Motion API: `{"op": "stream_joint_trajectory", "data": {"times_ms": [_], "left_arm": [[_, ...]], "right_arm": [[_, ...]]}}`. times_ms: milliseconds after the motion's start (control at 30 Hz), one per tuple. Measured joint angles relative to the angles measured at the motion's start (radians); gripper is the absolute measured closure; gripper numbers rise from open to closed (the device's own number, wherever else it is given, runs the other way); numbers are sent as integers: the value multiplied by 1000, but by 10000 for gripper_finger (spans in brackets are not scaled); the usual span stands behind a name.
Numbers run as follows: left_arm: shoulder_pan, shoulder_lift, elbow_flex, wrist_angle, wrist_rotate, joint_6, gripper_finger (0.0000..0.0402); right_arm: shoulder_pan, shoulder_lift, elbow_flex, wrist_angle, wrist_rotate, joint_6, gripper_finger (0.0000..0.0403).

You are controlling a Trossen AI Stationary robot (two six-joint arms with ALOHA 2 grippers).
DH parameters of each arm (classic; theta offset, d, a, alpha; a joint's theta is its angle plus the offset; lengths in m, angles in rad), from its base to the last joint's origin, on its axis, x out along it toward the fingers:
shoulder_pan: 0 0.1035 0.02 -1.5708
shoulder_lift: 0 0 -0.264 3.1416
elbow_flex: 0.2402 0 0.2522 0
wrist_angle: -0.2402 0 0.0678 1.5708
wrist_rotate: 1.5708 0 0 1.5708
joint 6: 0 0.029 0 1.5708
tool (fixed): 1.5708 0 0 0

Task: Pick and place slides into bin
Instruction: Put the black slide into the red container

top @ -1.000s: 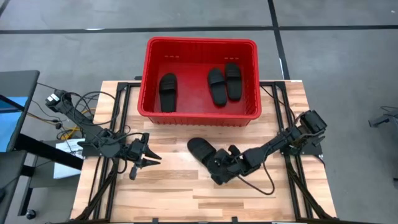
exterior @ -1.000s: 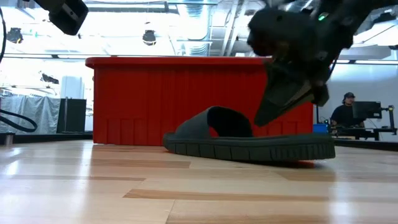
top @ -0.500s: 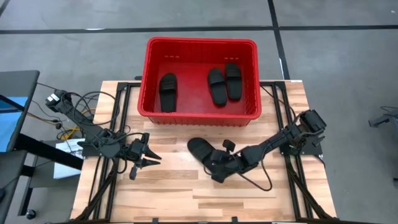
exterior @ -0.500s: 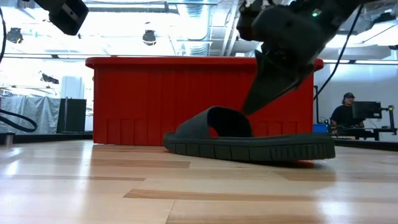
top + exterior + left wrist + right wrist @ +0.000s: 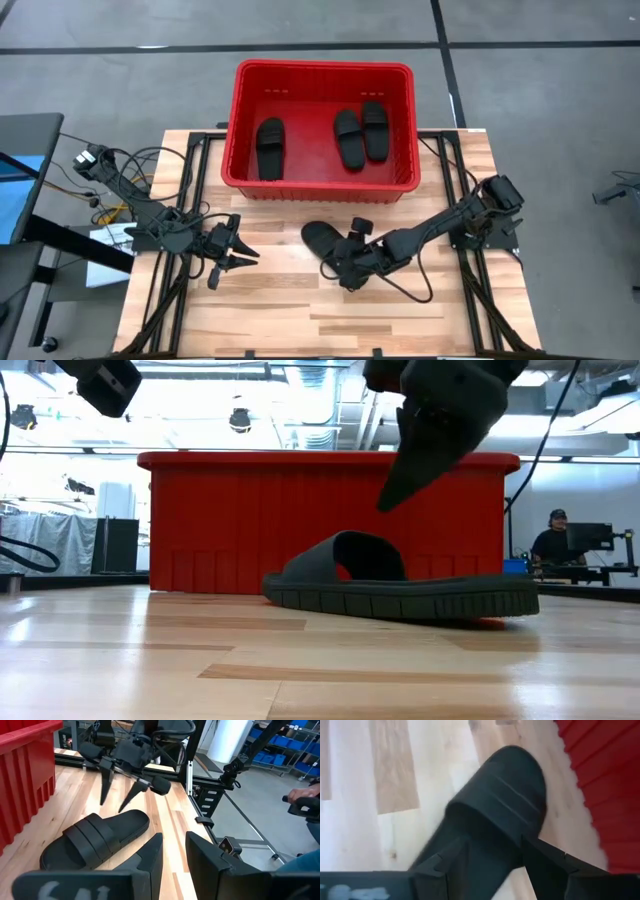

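One black slide lies sole down on the wooden table, just in front of the red bin. Three more slides lie flat on the bin's floor. My right gripper hangs open over the table slide's right end, fingers slanting down. The low view shows the right gripper clear above the strap. In the right wrist view its fingers frame the slide. My left gripper waits open at the table's left, pointing at the slide.
The bin's near wall stands just behind the slide. Bare wood stretches toward the table's near edge. Cables trail off the left side. A person sits at a desk beyond the table, and a hand shows at the right.
My right gripper has risen and drifted toward the table's left and far edge, from beside the slide's right end to above it. The slide has stayed where it was.
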Motion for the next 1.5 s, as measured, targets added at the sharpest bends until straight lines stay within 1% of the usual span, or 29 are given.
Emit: {"op": "stream_joint_trajectory", "data": {"times_ms": [233, 400, 633, 700, 867, 933, 1000, 1100, 1133, 1200, 1333, 1433, 1500], "left_arm": [[0, 0, 0, 0, -1, 1, 326], [0, 0, 0, 0, -1, 4, 326], [0, 0, 0, -7, -2, 8, 326], [0, 0, 0, -7, -2, 8, 326], [0, 0, 0, -15, -2, 1, 326], [0, 0, 0, -16, -2, -2, 326], [0, 0, 0, -17, -3, -6, 326], [0, 0, 0, -18, -4, -11, 326], [0, 0, 0, -18, -4, -12, 326], [0, 0, 0, -18, -4, -13, 326], [0, 0, 0, -18, -4, -13, 326], [0, 0, 0, -9, -4, -17, 326], [0, 0, 0, 11, -4, -22, 326]], "right_arm": [[-32, 0, 0, -47, -14, -93, 242], [-52, 0, 0, -51, -32, -149, 250], [-79, 71, -1, -47, -76, -186, 255], [-82, 94, 1, -47, -62, -195, 254], [-92, 131, 1, -20, 28, -154, 261], [-103, 131, 12, -29, 53, -127, 272], [-119, 135, 24, -33, 52, -101, 297], [-140, 144, 43, -65, 35, -32, 371], [-147, 144, 52, -65, 17, -20, 385], [-151, 144, 72, -63, -12, 18, 390], [-120, 144, 139, -128, -20, 37, 397], [-88, 144, 208, -177, -9, 29, 399], [-65, 144, 245, -207, 18, 23, 400]]}}
